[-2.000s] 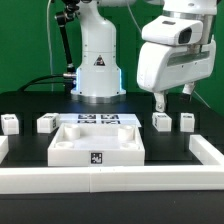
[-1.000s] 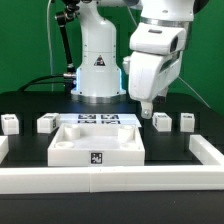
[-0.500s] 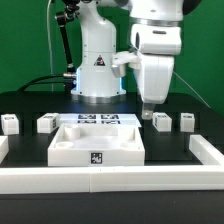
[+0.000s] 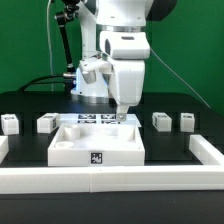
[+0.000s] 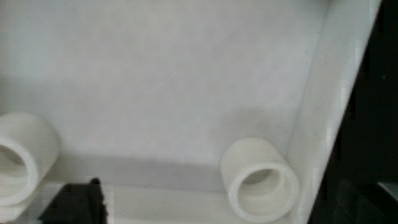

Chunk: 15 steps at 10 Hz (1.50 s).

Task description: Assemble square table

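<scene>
The white square tabletop (image 4: pixel 75 150) lies on the black table with its raised rim up and a tag on its front wall. My gripper (image 4: pixel 122 113) hangs over its back right corner, low above the inside, and holds nothing. In the wrist view the tabletop's white floor (image 5: pixel 169 90) fills the picture, with two round sockets (image 5: pixel 262 180) (image 5: pixel 22 160) and the rim (image 5: pixel 329 100) at one side. My gripper (image 5: pixel 222 212) is open, and one dark finger (image 5: pixel 71 203) shows at the picture's edge. Two white block legs (image 4: pixel 10 124) (image 4: pixel 45 123) stand at the exterior view's left, two more (image 4: pixel 161 121) (image 4: pixel 186 122) at its right.
White border rails run along the front (image 4: pixel 110 180) and both sides (image 4: pixel 208 150) of the table. The marker board (image 4: pixel 92 118) lies behind the tabletop, in front of the arm's base (image 4: pixel 95 75).
The arm has swung from above the right-hand legs toward the exterior view's left and lowered over the tabletop's back right corner. The jaws stayed open. No part has moved.
</scene>
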Motion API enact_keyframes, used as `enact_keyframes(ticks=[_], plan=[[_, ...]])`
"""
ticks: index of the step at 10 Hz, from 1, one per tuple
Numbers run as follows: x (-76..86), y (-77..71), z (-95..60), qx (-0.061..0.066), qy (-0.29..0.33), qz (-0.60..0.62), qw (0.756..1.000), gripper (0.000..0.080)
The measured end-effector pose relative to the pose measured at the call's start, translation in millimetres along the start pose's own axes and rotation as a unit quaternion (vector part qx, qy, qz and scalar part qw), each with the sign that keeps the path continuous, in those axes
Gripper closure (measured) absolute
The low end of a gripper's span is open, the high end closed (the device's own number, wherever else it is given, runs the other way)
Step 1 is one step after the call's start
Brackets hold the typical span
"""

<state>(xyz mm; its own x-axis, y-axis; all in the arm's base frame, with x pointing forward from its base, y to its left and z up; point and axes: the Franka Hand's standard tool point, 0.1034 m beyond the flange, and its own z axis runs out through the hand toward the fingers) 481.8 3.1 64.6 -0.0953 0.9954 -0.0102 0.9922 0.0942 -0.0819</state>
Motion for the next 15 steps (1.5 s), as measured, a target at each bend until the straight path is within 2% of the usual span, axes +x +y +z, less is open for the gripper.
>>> enact_keyframes(ticks=[3,4,6,7,9,13,15], plan=[[-2.5,-1.4,1.2,0.001,0.0,0.003,1.0,0.015],[-8.3,-8.6,5.2,0.006,0.004,0.013,1.0,0.015],[-14.5,-31.2,24.2,0.006,0.011,0.028,1.0,0.015],[-17.2,-35.2,30.2,0.008,0.013,0.032,0.999,0.015],[-19.3,-38.2,39.6,0.007,0.016,0.037,0.999,0.015],[-12.4,-46.1,57.3,0.025,0.02,0.043,0.999,0.015],[-11.8,-47.4,60.0,0.027,0.02,0.048,0.998,0.015]])
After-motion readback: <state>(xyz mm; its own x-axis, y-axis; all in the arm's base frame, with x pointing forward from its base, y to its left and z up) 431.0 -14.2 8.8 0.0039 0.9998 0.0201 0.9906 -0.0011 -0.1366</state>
